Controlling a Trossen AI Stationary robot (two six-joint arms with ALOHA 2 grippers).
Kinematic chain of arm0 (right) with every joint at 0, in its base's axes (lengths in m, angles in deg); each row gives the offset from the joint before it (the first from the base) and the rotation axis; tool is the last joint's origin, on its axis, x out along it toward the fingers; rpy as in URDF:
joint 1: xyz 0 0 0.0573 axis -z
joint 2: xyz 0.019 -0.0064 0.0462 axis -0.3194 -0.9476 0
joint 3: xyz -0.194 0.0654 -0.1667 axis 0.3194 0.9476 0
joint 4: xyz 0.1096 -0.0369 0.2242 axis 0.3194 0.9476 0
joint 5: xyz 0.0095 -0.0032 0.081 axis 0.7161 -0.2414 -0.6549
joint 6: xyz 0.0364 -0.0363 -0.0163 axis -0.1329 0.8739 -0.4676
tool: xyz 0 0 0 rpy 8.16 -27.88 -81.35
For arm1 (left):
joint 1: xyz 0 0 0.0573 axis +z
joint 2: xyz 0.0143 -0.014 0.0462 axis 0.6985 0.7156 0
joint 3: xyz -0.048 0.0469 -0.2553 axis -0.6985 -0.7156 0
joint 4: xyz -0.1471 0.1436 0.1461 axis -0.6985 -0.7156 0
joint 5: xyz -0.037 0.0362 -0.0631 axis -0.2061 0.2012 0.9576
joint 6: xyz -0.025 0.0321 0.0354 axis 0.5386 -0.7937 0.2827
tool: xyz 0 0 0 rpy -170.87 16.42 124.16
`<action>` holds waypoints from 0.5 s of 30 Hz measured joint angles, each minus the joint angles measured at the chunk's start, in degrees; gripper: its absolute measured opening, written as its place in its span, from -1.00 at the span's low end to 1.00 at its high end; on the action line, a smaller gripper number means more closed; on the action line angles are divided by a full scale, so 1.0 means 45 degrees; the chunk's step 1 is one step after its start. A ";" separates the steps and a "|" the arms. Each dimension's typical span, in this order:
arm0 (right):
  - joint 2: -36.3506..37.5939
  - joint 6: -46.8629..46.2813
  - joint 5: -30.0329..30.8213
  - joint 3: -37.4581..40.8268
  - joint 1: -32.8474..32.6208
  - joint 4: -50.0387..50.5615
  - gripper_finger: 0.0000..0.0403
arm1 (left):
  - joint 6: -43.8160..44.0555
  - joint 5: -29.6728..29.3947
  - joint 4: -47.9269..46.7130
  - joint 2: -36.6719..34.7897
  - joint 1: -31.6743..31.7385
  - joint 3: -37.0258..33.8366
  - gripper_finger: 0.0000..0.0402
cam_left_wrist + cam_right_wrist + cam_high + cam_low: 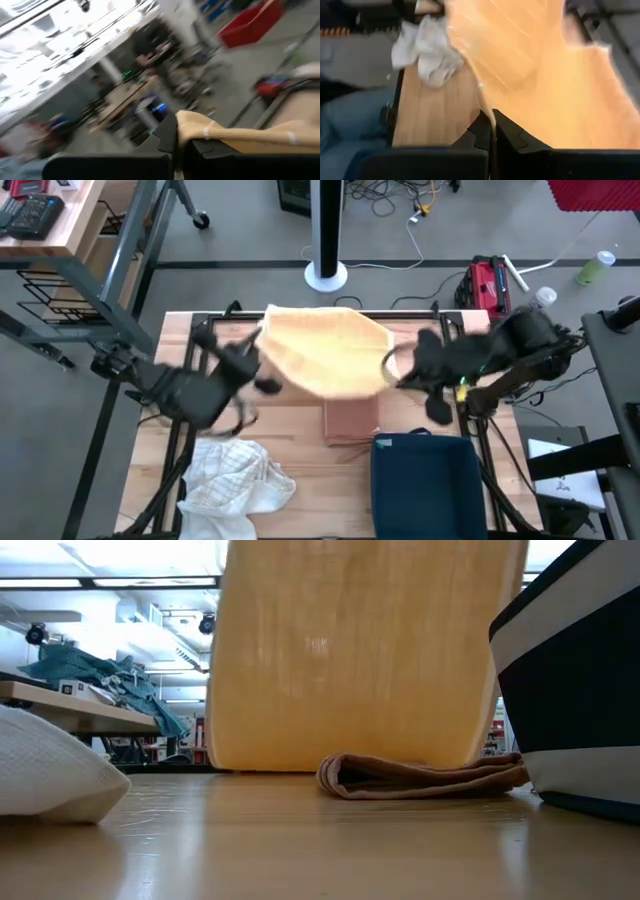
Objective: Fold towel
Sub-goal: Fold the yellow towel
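A yellow-orange towel hangs spread between my two grippers over the far half of the table. In the low view it hangs like a curtain, its lower edge close to the table top. My left gripper is shut on its left end. My right gripper is shut on its right end. A folded brown towel lies flat on the table under the hanging towel's near edge, also visible in the low view. My left gripper pinches a corner of the yellow towel between its two fingers. The cloth runs away from the fingers in a thick bunched band, off the table. My right gripper pinches the towel's edge between its two fingers, slanting down. The cloth fans out wide beyond the fingertips; one layer or several, I cannot tell.
A crumpled white towel lies at the near left of the table. A dark blue bin stands at the near right, beside the brown towel. Bare wood shows between them. A white pole's base stands beyond the far edge.
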 joint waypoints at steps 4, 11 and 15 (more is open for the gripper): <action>0.0017 -0.0607 0.0117 0.1584 -0.1118 -0.0320 -1.00 | 0.1960 0.0016 -0.0011 -0.0017 -0.2097 -0.0870 -1.00; 0.0024 -0.1766 0.0626 0.4041 -0.3407 -0.1700 -1.00 | 0.7109 0.0019 0.0152 0.0165 -0.4290 -0.3009 -1.00; 0.0024 -0.2485 0.2235 0.5120 -0.4599 -0.2344 -1.00 | 0.9812 0.0024 0.1189 0.0213 -0.4727 -0.4381 -1.00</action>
